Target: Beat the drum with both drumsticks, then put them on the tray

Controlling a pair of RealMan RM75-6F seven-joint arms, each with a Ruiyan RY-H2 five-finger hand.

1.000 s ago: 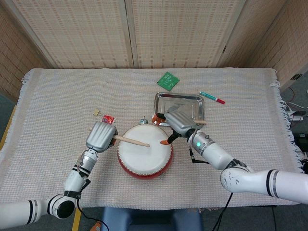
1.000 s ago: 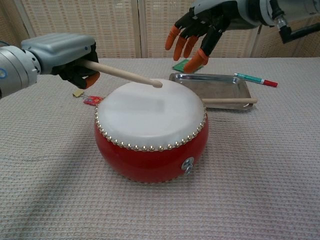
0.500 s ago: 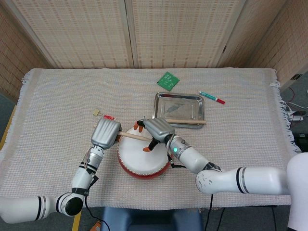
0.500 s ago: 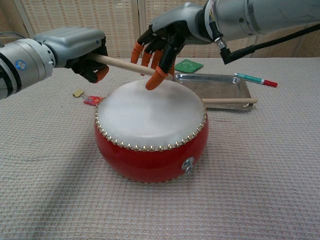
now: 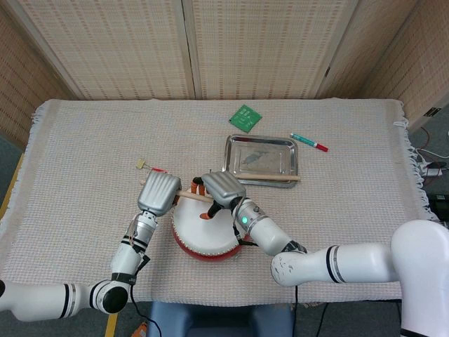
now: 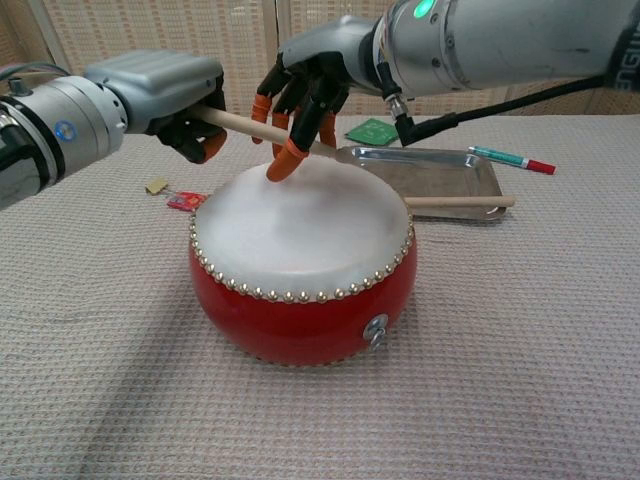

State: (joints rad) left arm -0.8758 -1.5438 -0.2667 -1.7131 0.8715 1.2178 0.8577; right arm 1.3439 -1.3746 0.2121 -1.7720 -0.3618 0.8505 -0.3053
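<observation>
While left hand (image 6: pixel 165 95) gripped a stick (image 6: pixel 245 124) above drum (image 6: pixel 300 270) | right hand (image 6: pixel 315 70), fingers spread and empty, had swung from tray (image 5: pixel 235 144) to it | handover likely.

We find no readable text, brand, number or sign in either view. The green circuit board (image 5: pixel 245 117), the small red tag (image 6: pixel 183 201) and the teal-and-red marker (image 5: pixel 309 142) may carry print, but it is too small and blurred for us to read.
</observation>
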